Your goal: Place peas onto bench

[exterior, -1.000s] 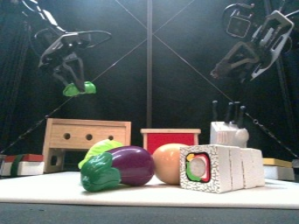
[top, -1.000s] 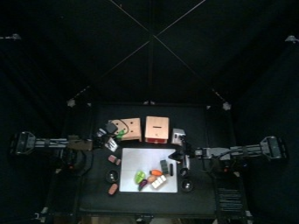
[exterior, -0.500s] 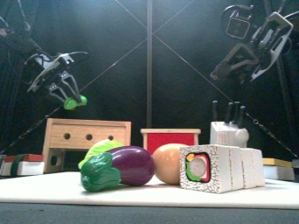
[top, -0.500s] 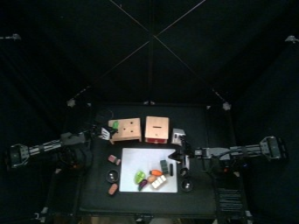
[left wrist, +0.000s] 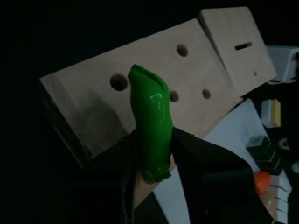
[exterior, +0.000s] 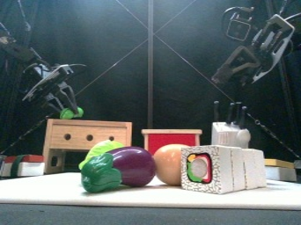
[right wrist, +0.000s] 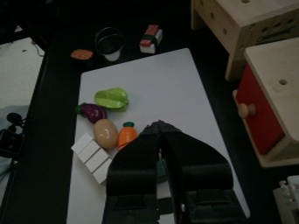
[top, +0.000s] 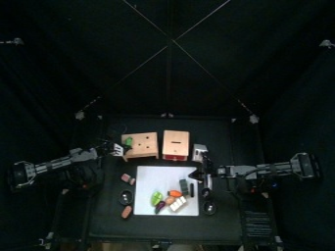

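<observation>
Lower and further to the left than a second ago, the left gripper (exterior: 65, 104) now hangs just above the left end of the bench (exterior: 87, 141), where before it stood high over the table. Its jaws are clenched on the peas (exterior: 70, 112), and the left wrist view shows the green pod (left wrist: 152, 122) sticking out past them with the bench's pale top and its dark dots right behind. From above, the pod (top: 125, 149) sits at the bench's left edge (top: 140, 145). I judge the carry nearly done: what remains is a short drop onto the wood and a release, and since the pod lies close to the edge, it could slip off that side.

Right of the bench stands the red block (exterior: 172, 138), and in front the white board (exterior: 153, 195) with its toy food. Far right, the right gripper (exterior: 242, 68) hangs high and idle, its jaws closed on nothing.
</observation>
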`<state>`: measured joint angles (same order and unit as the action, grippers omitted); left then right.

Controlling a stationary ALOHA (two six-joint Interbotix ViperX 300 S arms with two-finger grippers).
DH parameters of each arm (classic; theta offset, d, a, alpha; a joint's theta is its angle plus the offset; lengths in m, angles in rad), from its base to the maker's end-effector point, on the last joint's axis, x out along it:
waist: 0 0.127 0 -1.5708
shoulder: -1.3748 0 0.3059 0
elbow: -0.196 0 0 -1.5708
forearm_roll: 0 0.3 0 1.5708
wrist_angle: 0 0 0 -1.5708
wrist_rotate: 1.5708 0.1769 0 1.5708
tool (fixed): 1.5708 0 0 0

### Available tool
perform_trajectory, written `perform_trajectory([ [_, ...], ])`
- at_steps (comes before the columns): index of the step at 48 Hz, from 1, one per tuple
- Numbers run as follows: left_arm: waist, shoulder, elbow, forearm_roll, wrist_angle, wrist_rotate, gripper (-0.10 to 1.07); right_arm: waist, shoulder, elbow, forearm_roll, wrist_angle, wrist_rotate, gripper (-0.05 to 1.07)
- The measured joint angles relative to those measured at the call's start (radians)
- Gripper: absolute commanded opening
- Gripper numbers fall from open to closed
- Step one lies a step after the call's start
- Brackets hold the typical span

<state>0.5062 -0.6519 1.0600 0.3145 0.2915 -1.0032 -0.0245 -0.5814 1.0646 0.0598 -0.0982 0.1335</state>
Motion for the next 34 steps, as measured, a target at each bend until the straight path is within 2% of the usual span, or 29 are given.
perform_trajectory([
  [20, 0.017, 0.018, -0.002, -0.006, -0.005, -0.002, 0.77, -0.002, 0.008, -0.002, 0.000, 0.000, 0.000, 0.03],
  [34, 0.015, 0.017, -0.002, -0.008, -0.006, 0.000, 0.79, -0.002, 0.008, 0.000, -0.002, 0.000, 0.000, 0.03],
])
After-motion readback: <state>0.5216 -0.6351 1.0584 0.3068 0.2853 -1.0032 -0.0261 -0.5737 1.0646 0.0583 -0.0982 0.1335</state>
